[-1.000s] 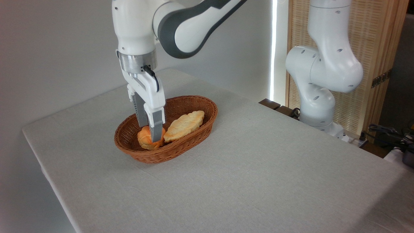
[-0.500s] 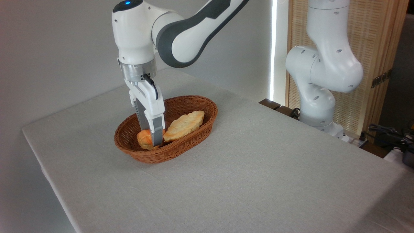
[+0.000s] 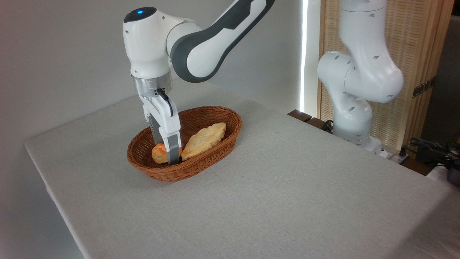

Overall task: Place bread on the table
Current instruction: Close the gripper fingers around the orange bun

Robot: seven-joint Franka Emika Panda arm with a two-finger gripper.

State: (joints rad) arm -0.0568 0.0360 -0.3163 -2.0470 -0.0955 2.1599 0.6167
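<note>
The bread (image 3: 157, 153), a small round orange-golden bun, lies at the left end of the brown wicker basket (image 3: 169, 176) on the light grey table (image 3: 273, 194). My gripper (image 3: 166, 155) points straight down into the basket and is open, its fingers straddling the bun. The near finger (image 3: 174, 149) covers the bun's right side, and the far finger stands behind the bun with its tip hidden. The bun still rests on the basket floor.
A longer pale-yellow leaf-shaped loaf (image 3: 203, 139) lies in the basket just right of my gripper. The arm's white base (image 3: 354, 108) stands at the table's back right, in front of a wooden screen, with cables at the far right.
My gripper has come down deeper into the basket, and its fingers now reach lower around the bun. The bun and the loaf have barely shifted.
</note>
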